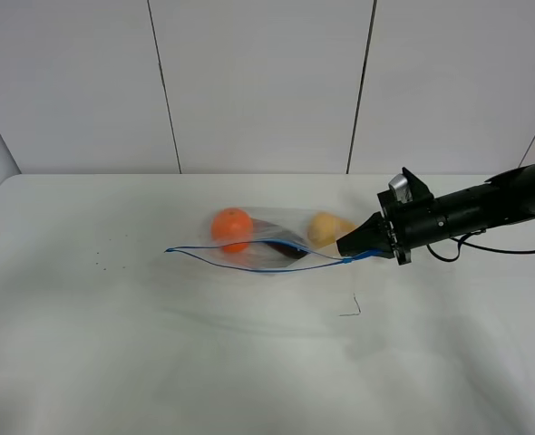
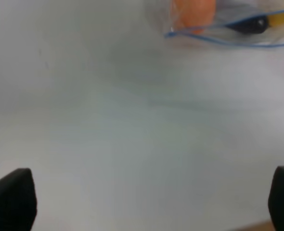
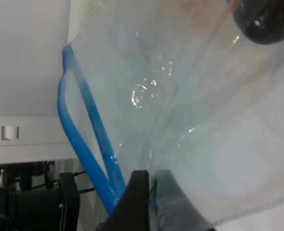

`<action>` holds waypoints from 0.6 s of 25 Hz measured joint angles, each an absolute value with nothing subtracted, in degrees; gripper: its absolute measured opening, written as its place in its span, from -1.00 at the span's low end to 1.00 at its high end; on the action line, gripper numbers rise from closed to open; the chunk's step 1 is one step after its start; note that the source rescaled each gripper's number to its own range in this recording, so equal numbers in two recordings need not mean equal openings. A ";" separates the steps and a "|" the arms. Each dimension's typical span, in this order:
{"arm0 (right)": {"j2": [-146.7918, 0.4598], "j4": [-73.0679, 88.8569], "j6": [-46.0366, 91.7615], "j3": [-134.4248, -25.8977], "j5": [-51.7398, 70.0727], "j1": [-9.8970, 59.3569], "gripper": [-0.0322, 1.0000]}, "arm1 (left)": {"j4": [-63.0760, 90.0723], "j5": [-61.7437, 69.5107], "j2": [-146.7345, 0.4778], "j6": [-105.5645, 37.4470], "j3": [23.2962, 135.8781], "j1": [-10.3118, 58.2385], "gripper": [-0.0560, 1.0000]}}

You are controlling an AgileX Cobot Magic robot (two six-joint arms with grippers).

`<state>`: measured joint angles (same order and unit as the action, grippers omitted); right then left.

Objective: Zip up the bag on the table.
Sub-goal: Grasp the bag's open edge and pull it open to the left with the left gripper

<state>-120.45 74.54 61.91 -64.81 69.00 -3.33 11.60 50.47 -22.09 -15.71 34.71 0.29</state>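
The bag (image 1: 267, 243) lies in the middle of the table (image 1: 159, 353). It is clear plastic with an orange fruit (image 1: 231, 225), a purple one (image 1: 286, 249) and a yellow one (image 1: 326, 227) inside. Its blue zipper strip (image 1: 249, 265) runs along the near edge, and its two lines stand apart. My right gripper (image 1: 349, 246) is shut on the bag's right end. The right wrist view shows its fingers (image 3: 141, 192) pinching the plastic beside the blue strip (image 3: 79, 125). My left gripper (image 2: 151, 199) is open over bare table, well short of the bag (image 2: 228, 36).
A thin dark bent mark (image 1: 351, 308) lies on the table just in front of the bag's right end. A few tiny specks (image 1: 104, 263) sit at the left. A white panelled wall (image 1: 258, 82) stands behind the table's far edge.
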 joint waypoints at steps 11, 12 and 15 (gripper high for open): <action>-120.45 74.25 60.75 -64.81 69.00 -3.33 -0.94 | 10.86 36.33 -46.52 -27.46 47.66 1.69 0.94; -120.45 74.25 60.75 -64.81 69.00 -3.33 -0.94 | 9.85 35.44 -47.61 -27.83 47.73 3.03 0.93; -120.45 74.23 60.75 -64.81 69.00 -3.33 -0.94 | 4.73 32.82 -50.15 -27.03 47.90 9.30 0.93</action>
<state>-120.45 74.23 60.75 -64.81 69.00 -3.33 4.73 32.82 -50.15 -27.03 47.90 9.30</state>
